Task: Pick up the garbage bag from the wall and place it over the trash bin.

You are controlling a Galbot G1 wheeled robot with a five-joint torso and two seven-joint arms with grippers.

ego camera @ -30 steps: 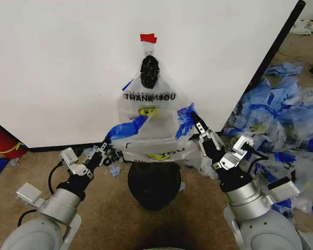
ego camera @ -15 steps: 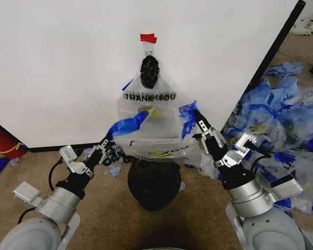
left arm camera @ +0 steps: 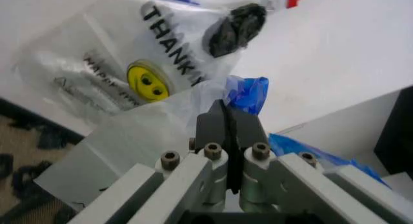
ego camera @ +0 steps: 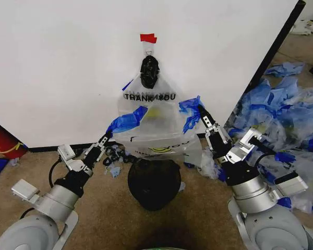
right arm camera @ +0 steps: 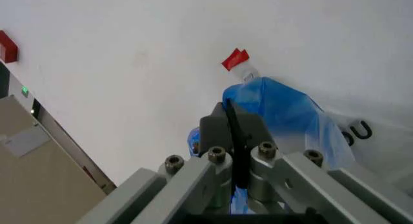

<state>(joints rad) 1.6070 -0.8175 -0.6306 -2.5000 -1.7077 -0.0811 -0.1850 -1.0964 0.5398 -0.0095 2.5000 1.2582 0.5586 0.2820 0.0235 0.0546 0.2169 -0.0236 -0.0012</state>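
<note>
The clear garbage bag [ego camera: 156, 127] with "THANK YOU" print hangs on the white wall [ego camera: 62, 67], still hooked under red tape [ego camera: 148, 37] and a black knot [ego camera: 149, 71]. My left gripper [ego camera: 105, 139] is shut on the bag's blue-taped left edge [ego camera: 126, 121]; in the left wrist view the shut jaws [left arm camera: 226, 118] pinch the blue plastic to the right of the smiley face [left arm camera: 148, 83]. My right gripper [ego camera: 201, 112] is shut on the blue-taped right edge [ego camera: 190, 107], seen close in the right wrist view [right arm camera: 227, 118]. The black mesh trash bin [ego camera: 154, 182] stands on the floor directly below the bag's spread mouth.
A big heap of clear-and-blue bags [ego camera: 287, 120] lies on the floor at the right. A red object [ego camera: 2, 140] sits at the left by the wall's black lower strip [ego camera: 47, 148]. Small black scraps [ego camera: 115, 155] lie left of the bin on brown carpet.
Both grippers have barely moved with the bag's taped edges, and the lower part of the bag hangs about as high above the bin as before. The bag's top stays hooked on the wall.
</note>
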